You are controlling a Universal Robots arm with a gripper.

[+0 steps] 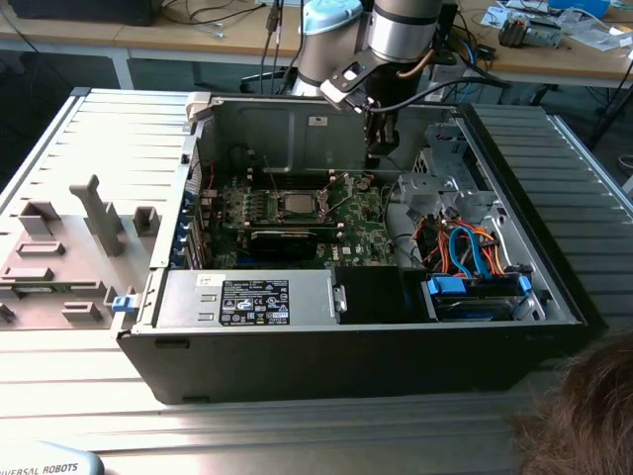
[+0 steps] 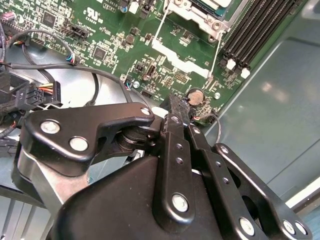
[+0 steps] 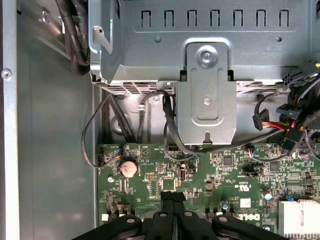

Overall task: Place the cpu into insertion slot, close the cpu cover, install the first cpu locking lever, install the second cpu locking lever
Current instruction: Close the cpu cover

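In the exterior view the cpu [image 1: 297,204] lies flat in the insertion slot at the middle of the green motherboard [image 1: 361,223], its dull silvery top showing. The cpu cover [image 1: 297,190] frames it; whether it is latched I cannot tell. A corner of that metal frame [image 2: 200,17] appears in the second wrist view. My gripper [image 1: 382,148] hangs above the board, towards the exterior view's right of the socket. Its black fingers [image 2: 176,107] are pressed together with nothing between them, and the fingertips [image 3: 172,196] point at the board near a coin battery [image 3: 128,167].
A label-covered power supply box [image 1: 257,297] fills the case's near side, with a black graphics card [image 1: 287,239] behind it. A metal drive cage [image 1: 445,178] and orange and blue cables [image 1: 475,247] crowd the right. A grey fixture tray [image 1: 69,247] lies left. A person's hair [image 1: 584,416] shows bottom right.
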